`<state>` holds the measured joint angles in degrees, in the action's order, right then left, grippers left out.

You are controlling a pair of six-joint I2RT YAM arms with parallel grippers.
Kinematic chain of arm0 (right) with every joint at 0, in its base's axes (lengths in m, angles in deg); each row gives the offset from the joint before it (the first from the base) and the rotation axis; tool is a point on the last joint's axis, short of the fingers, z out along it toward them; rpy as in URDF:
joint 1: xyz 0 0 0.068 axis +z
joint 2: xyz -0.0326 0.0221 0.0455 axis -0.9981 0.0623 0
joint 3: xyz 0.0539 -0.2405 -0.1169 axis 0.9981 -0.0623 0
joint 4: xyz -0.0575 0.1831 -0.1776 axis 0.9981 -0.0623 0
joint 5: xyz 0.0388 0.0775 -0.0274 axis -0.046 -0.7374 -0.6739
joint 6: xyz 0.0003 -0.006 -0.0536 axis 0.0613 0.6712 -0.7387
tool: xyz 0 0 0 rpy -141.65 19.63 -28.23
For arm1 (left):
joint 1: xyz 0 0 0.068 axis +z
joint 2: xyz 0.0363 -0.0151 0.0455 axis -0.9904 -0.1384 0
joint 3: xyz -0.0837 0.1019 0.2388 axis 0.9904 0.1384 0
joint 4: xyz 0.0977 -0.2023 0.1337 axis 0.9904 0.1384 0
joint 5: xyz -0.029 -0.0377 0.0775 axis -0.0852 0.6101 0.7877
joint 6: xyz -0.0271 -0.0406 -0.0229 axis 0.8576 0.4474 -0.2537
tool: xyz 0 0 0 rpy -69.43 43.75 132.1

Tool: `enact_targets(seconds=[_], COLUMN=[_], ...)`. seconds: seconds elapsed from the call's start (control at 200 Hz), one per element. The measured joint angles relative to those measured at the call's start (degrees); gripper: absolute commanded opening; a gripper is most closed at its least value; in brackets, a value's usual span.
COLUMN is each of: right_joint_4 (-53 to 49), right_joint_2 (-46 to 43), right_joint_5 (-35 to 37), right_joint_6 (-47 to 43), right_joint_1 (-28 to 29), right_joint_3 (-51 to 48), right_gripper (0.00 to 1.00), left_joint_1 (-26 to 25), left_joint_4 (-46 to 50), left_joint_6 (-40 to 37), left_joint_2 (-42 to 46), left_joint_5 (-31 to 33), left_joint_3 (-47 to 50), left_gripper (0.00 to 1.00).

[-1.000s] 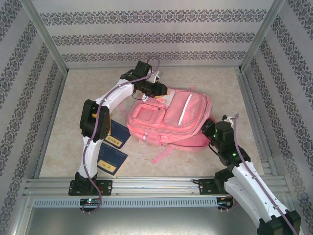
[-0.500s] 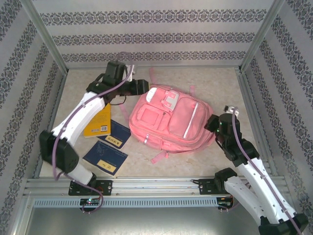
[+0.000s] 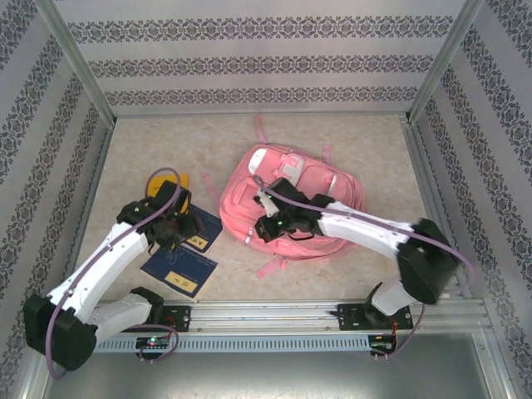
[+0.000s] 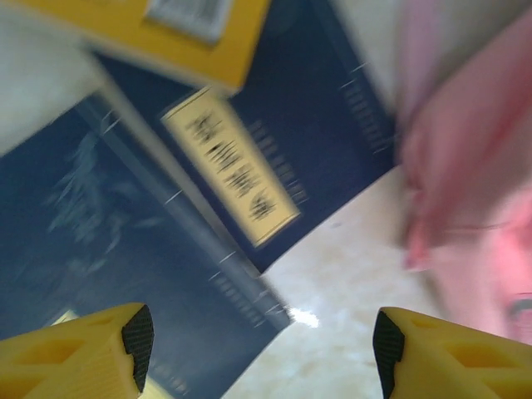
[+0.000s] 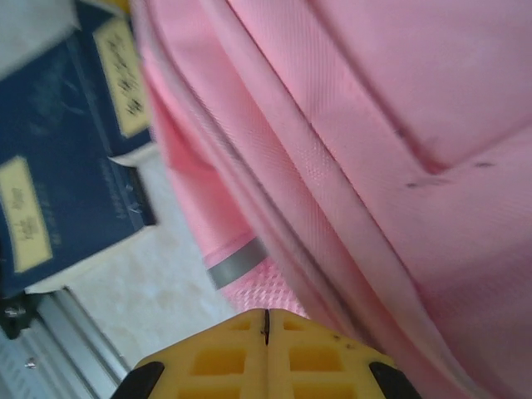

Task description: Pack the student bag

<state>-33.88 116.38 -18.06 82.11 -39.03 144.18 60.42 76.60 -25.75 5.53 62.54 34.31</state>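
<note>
Rails of bare aluminium [image 3: 266,314] line the near edge of a pale, stone-patterned table [image 3: 366,141], where two white robot arms are bolted side by side. Just beyond them on the left, a navy-blue paper booklet with a yellow label [image 3: 179,271] lies flat, with a second navy-blue booklet [image 3: 202,233] just beside it. The left gripper [image 3: 172,226] hovers over the pair, its yellow fingers [image 4: 91,349] spread apart with nothing between them. The right arm reaches across to the centre. The right gripper [image 5: 266,328] is poised at the near left edge of the student bag [image 3: 299,195], a large pink fabric backpack with white trim. Its fingers are pressed together and hold nothing. The bag lies front-up in the middle of the table. Farther back on the left, a yellow-covered book [image 3: 162,184] lies partly under the left arm. Grey-and-white patterned wall panels [image 3: 266,66] close off the far side.
</note>
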Motion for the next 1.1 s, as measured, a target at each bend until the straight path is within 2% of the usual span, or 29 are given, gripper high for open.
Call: enact_targets(seconds=[0.08, 0.165, 0.235, 0.345, 0.535, 0.63, 0.779, 0.904, 0.979, 1.099], right_joint_4=[-2.14, -3.15, -3.17, -3.37, -3.28, -3.17, -0.76, 0.52, 1.40, 2.97], right_joint_2=[6.60, 9.66, 9.73, 9.73, 8.87, 6.12, 0.52, 1.16, 3.93, 9.40], right_joint_5=[1.11, 2.10, 4.31, 11.80, 20.20, 20.52, 14.88, 6.56, 1.33, -5.11], right_joint_6=[-0.55, -0.52, -0.52, -0.74, -1.81, -2.49, -2.14, -2.27, -1.51, -0.31], right_joint_1=[-0.42, -2.16, -4.20, -8.20, -13.68, -13.05, -11.91, -11.21, -10.84, -10.49], right_joint_3=[3.34, 5.84, 6.95, 9.84, 14.40, 14.34, 11.43, 9.55, 8.52, 7.10], right_gripper=[0.00, 0.00, 0.00, 0.00, 0.00, 0.09, 0.23, 0.37, 0.40, 0.45], left_joint_1=[0.00, 0.00, 0.00, 0.00, 0.00, -0.15, -1.18, -2.62, -2.80, -2.80], left_joint_4=[0.11, -1.90, -4.39, -9.68, -16.63, -20.85, -34.75, -43.89, -45.09, -43.30], left_joint_6=[2.03, 3.58, 4.33, 4.72, 4.55, 4.48, 4.44, 3.04, 1.33, -1.40], left_joint_2=[1.07, -0.15, -1.97, -5.73, -11.26, -14.93, -20.48, -21.35, -18.51, -8.87], left_joint_5=[-0.92, -2.51, -3.85, -6.03, -8.28, -10.97, -18.99, -23.47, -24.13, -23.37], left_joint_3=[4.22, 8.76, 11.93, 14.99, 15.32, 13.75, 11.80, 12.28, 14.25, 17.05], left_gripper=[0.71, 0.70, 0.70, 0.70, 0.66, 0.65, 0.64, 0.65, 0.66, 0.67])
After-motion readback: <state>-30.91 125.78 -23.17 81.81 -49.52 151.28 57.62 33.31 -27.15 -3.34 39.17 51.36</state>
